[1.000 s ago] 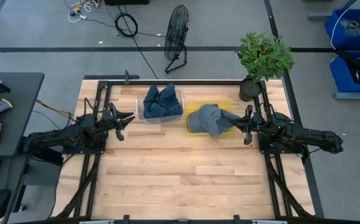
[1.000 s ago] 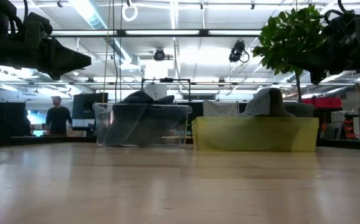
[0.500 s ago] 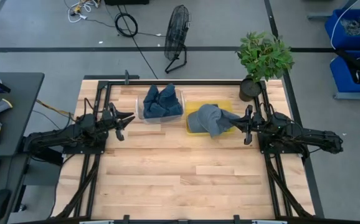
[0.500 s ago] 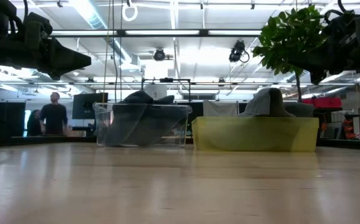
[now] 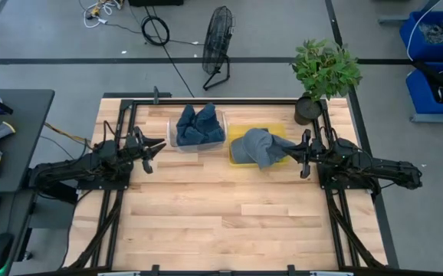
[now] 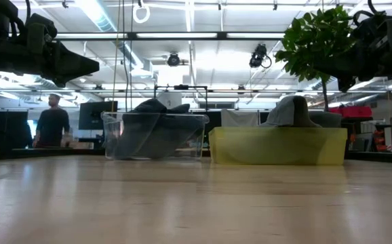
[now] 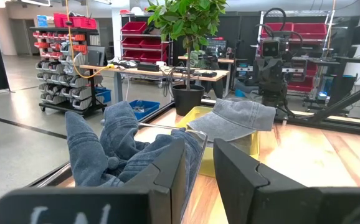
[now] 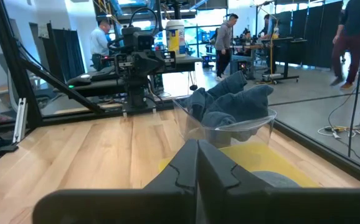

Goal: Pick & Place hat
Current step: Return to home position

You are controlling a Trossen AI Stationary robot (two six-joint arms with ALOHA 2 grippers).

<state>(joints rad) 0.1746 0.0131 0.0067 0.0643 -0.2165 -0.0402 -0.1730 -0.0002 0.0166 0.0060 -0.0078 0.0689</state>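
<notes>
A grey hat lies crown-up on the yellow bin, its brim hanging over the bin's right wall; it also shows in the low view and the left wrist view. Blue denim hats fill the clear bin to its left. My left gripper hovers open just left of the clear bin, a gap showing between its fingers. My right gripper hovers right of the yellow bin, shut, pointing at the grey hat's brim and apart from it.
A potted plant stands at the table's far right corner, behind my right arm. The near half of the wooden table is bare wood. People move in the room beyond the table.
</notes>
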